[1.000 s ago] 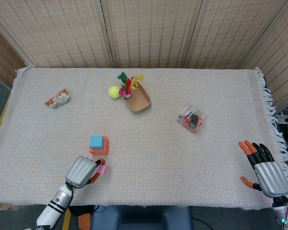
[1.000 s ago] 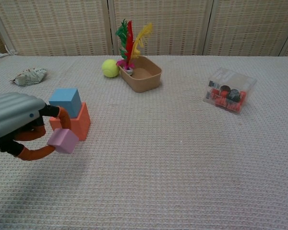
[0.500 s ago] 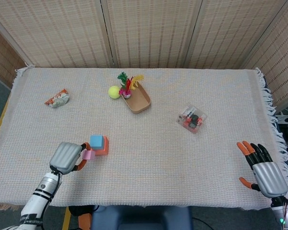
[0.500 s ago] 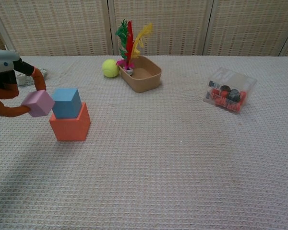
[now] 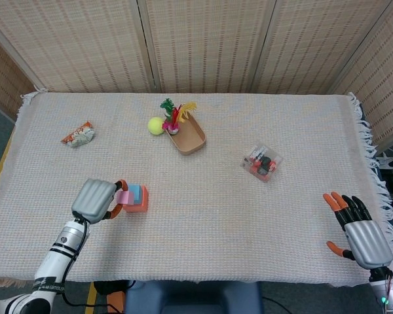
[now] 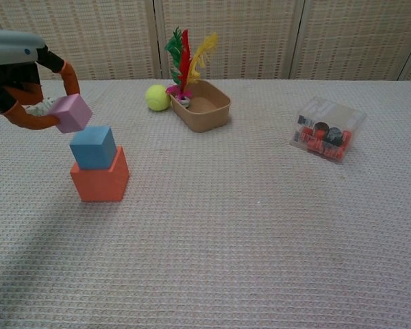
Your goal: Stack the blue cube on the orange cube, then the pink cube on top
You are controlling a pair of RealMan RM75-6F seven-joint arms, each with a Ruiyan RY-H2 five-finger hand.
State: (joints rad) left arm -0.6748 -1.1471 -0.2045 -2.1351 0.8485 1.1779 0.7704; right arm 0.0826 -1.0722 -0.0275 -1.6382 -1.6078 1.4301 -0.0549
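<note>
The orange cube [image 6: 101,180] sits on the cloth at the left, with the blue cube [image 6: 92,147] stacked on it. In the head view the blue cube [image 5: 136,193] shows on the orange cube [image 5: 137,205]. My left hand [image 6: 24,75] holds the pink cube [image 6: 72,113] in the air, just above and left of the blue cube, apart from it. From above, the left hand [image 5: 95,200] carries the pink cube [image 5: 123,197] beside the stack. My right hand [image 5: 360,229] rests open at the table's right front edge.
A brown tray [image 5: 190,135] with coloured feathers [image 6: 184,56] and a yellow ball [image 5: 156,125] stand at the back middle. A clear box of small parts [image 5: 261,162] lies to the right. A crumpled wrapper [image 5: 78,134] lies at the back left.
My left hand has lifted the pink cube from low in front of the stack up to just above and left of the blue cube. The right hand has barely moved.
</note>
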